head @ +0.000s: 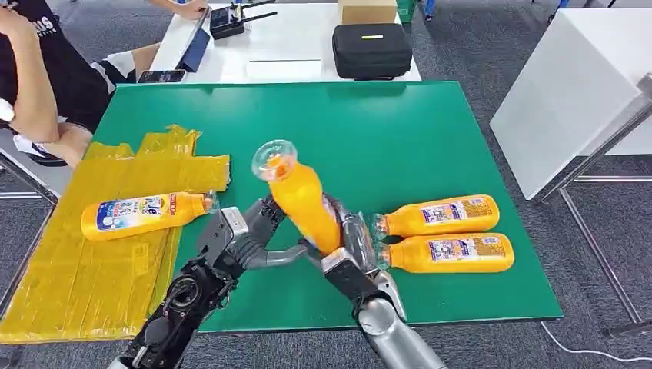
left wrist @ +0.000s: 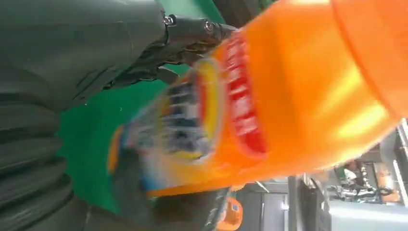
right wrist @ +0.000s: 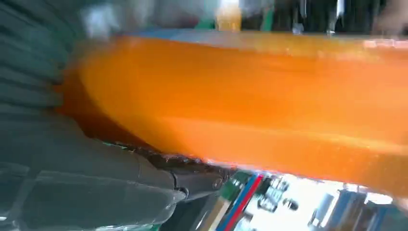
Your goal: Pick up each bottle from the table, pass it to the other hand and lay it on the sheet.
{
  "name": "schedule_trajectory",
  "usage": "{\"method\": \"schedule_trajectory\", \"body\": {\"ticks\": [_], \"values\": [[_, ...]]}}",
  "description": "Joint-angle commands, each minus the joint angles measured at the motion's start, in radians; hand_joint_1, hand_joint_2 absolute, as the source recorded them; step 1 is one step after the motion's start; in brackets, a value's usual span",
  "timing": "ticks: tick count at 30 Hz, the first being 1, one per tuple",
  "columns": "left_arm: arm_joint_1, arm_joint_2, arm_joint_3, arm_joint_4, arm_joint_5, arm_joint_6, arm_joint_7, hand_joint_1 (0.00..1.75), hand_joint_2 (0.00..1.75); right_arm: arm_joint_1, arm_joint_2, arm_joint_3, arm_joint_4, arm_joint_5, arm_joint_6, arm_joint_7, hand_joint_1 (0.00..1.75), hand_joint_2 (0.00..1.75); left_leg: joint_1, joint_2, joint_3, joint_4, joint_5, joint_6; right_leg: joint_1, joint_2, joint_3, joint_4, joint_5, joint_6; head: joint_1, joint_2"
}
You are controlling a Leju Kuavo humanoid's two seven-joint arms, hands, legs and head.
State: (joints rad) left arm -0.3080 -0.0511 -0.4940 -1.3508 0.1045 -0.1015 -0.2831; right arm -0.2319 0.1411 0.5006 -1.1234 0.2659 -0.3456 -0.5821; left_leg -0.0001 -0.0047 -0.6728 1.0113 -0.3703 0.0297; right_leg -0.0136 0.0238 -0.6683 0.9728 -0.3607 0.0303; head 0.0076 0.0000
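The orange bottle (head: 304, 201) with a clear cap stands tilted above the green mat (head: 430, 123), its base gripped by the right hand (head: 346, 250). The left hand (head: 244, 237) reaches in beside it, thumb open and short of the lower body; it does not grip the bottle. Two more orange bottles (head: 442, 217) (head: 454, 254) lie side by side just right of the hands. A fourth bottle (head: 142, 214) lies on the yellow sheet (head: 77, 284). A black case (head: 372, 50) sits on the white table (head: 292, 46) beyond, with a seated person (head: 46, 77) at far left.
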Motion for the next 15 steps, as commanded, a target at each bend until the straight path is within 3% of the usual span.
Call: {"method": "schedule_trajectory", "body": {"ticks": [1,15], "values": [[-0.06,-0.003,-0.025,0.066,0.022,-0.01,-0.004,0.0,1.75,-0.069,0.014,0.117,0.164,0.032,0.027,0.008,1.75,1.75,0.0,0.001,0.006,0.0,-0.003,-0.002,0.001,-0.001,0.006,0.0,-0.002,-0.002,0.0,0.0],[-0.055,-0.01,0.002,0.072,0.051,0.015,-0.009,0.0,1.75,-0.081,0.032,0.174,0.217,0.053,0.055,-0.004,1.75,1.75,0.0,-0.001,0.008,0.0,-0.004,-0.002,0.001,-0.004,0.008,0.001,-0.004,-0.002,0.0,0.0]]}}
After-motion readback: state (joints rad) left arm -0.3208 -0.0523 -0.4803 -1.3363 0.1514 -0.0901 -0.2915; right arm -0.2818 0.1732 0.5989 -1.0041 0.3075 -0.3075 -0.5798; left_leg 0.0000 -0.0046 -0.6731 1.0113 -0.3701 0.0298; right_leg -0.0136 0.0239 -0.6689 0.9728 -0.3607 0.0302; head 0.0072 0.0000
